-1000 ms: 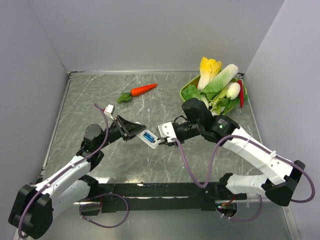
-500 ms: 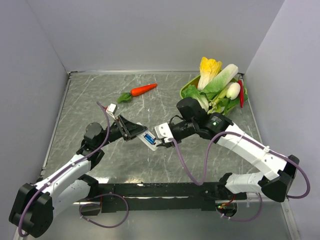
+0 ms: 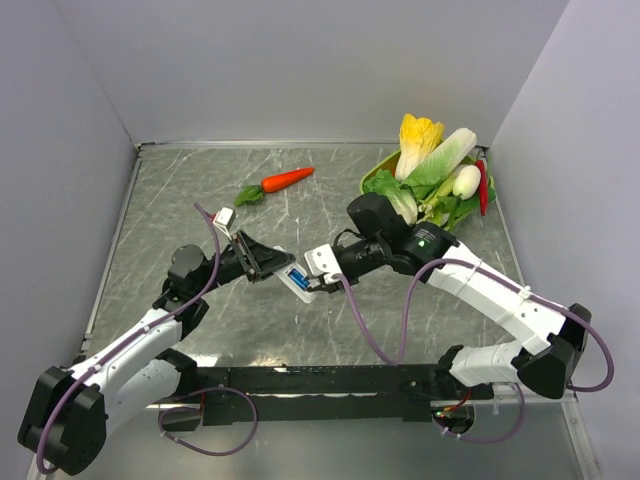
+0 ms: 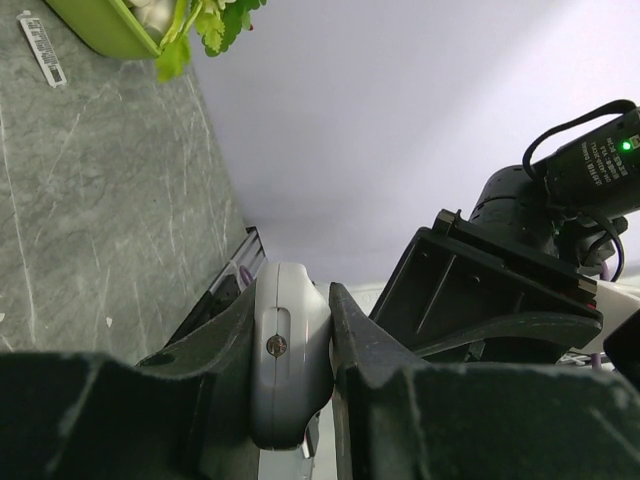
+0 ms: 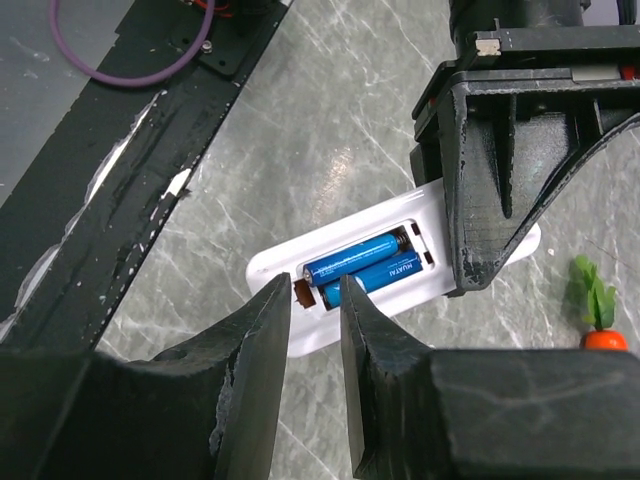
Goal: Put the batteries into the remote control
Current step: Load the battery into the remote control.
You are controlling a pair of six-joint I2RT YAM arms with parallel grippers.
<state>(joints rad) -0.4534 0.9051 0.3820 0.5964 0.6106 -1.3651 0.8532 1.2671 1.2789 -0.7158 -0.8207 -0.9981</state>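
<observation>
Remote control (image 3: 300, 283) is pinched at one end by my left hand (image 3: 270, 264), over the middle of the marbled surface (image 3: 200, 200). From the left wrist I see that hand's fingers (image 4: 225, 345) pressed against both long edges of the grey-white bar, so it is clamped on it. The bar's free end hangs clear of the surface. Its back faces up with the compartment uncovered, and both blue batteries (image 5: 362, 265) lie side by side inside.

My right hand (image 5: 313, 300) hangs right over the free end of that compartment. Its fingertips stand a narrow gap apart, either side of a small brown bit at the battery ends. I can't tell whether they touch it, and nothing looks gripped. The two hands face each other almost tip to tip.

Behind them an orange carrot (image 3: 285, 180) lies alone. A green bowl (image 3: 364, 186) of leafy vegetables sits at the far right corner.
</observation>
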